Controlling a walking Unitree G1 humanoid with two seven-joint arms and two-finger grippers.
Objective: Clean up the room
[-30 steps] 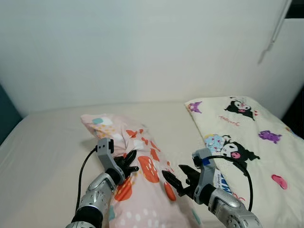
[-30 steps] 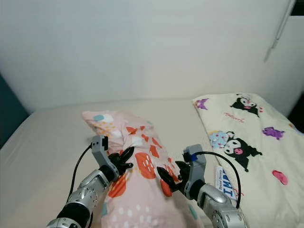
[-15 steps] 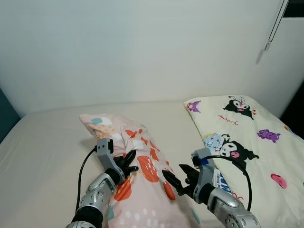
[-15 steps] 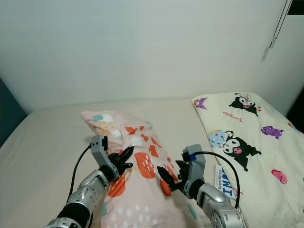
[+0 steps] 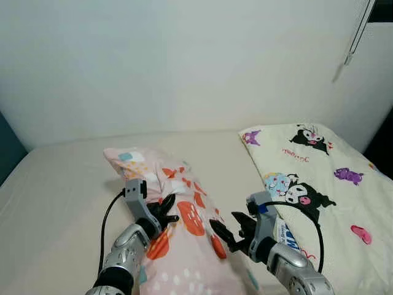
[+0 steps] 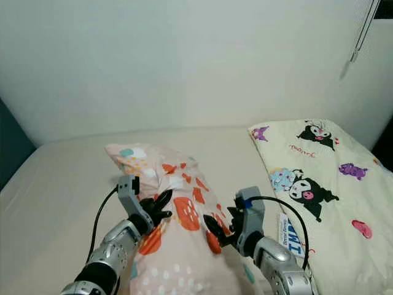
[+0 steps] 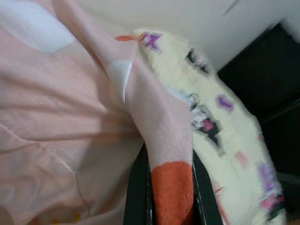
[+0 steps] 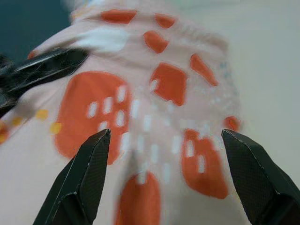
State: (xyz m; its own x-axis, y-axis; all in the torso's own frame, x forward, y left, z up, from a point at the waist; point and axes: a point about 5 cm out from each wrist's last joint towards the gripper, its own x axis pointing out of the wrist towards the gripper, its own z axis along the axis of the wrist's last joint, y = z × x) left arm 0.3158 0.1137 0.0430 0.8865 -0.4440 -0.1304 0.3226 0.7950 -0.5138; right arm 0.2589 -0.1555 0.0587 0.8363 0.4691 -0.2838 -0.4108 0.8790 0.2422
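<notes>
A pink pillow (image 5: 184, 216) with orange and white patches lies lengthwise on the bed in front of me. My left gripper (image 5: 167, 209) is at its left side, shut on a raised fold of the pillow cover; in the left wrist view the fold (image 7: 166, 154) runs between the two black fingers (image 7: 136, 192). My right gripper (image 5: 230, 229) is open at the pillow's right side, its fingertips close to the cover. In the right wrist view the pillow (image 8: 154, 89) lies between its spread fingers (image 8: 79, 183), with nothing held.
A cream quilt (image 5: 319, 178) printed with cartoon characters lies to the right of the pillow, with a white label (image 5: 285, 236) by my right wrist. The beige sheet (image 5: 61, 184) stretches left to a dark teal edge (image 5: 9, 157). A white wall stands behind; a cord (image 5: 353, 34) hangs top right.
The view has shifted very slightly. Both grippers hold the same places on the pillow.
</notes>
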